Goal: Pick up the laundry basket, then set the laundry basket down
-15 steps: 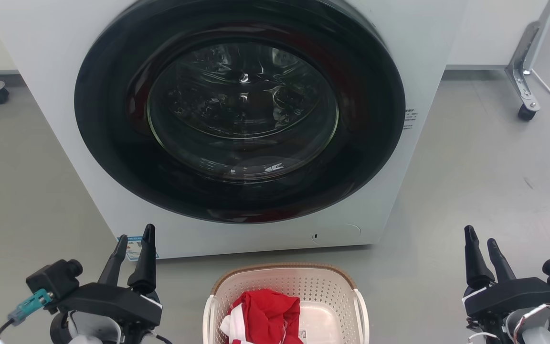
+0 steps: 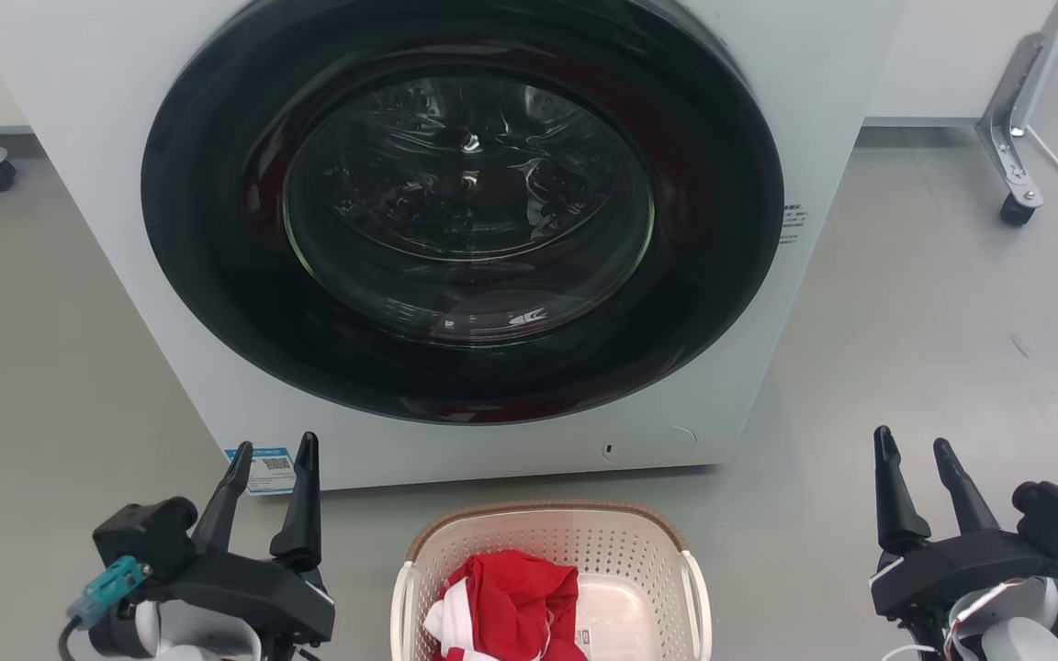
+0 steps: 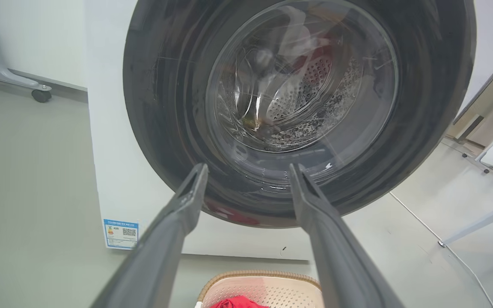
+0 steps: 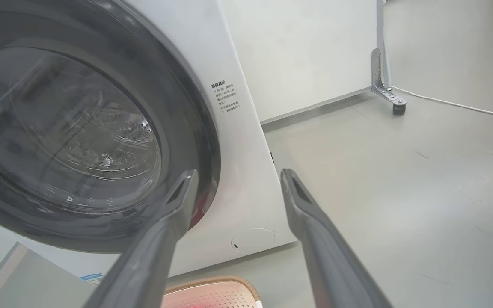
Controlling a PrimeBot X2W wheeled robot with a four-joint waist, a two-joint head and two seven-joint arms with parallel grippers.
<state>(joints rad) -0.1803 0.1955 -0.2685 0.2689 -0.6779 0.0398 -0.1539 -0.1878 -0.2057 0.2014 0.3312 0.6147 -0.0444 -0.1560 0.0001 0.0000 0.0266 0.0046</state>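
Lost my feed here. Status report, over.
Left gripper open, empty. Right gripper open, empty. Laundry basket on floor, ungripped, red cloth inside. Washer close behind it.

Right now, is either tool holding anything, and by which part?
Nothing is held. The left tool and the right tool are both open and empty, flanking the laundry basket without touching it.

head: down onto washer point(image 2: 79, 202) | wrists: low, forward, seemingly closer | shared: its door point(image 2: 465, 220)
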